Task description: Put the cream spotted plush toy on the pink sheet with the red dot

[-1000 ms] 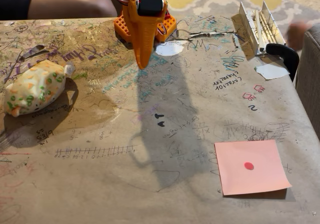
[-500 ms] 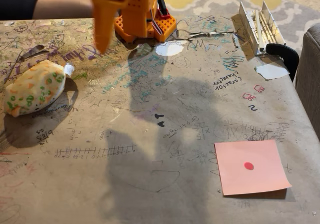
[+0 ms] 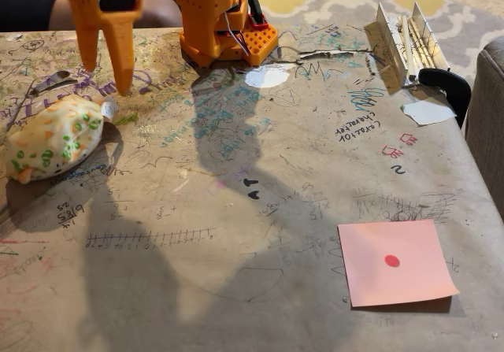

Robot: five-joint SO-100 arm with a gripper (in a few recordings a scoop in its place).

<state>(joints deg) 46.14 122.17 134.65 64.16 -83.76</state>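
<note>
The cream spotted plush toy (image 3: 53,138) lies on its side at the table's left edge, green and orange spots showing. My orange gripper (image 3: 106,67) hangs above and just behind it, fingers pointing down and spread open with nothing between them. One finger (image 3: 123,53) reaches lower than the other. The pink sheet with the red dot (image 3: 395,261) lies flat at the front right, far from both the toy and the gripper.
The arm's orange base (image 3: 216,17) stands at the back centre. White paper scraps (image 3: 267,76) (image 3: 428,112) lie just in front of it and at the right. A metal rack (image 3: 407,45) and black clamp (image 3: 446,84) sit back right. A person's leg (image 3: 31,9) rests behind the table.
The gripper swung left from the table's centre to above the plush toy, and its fingers have spread open. The toy and sheet have not moved.
</note>
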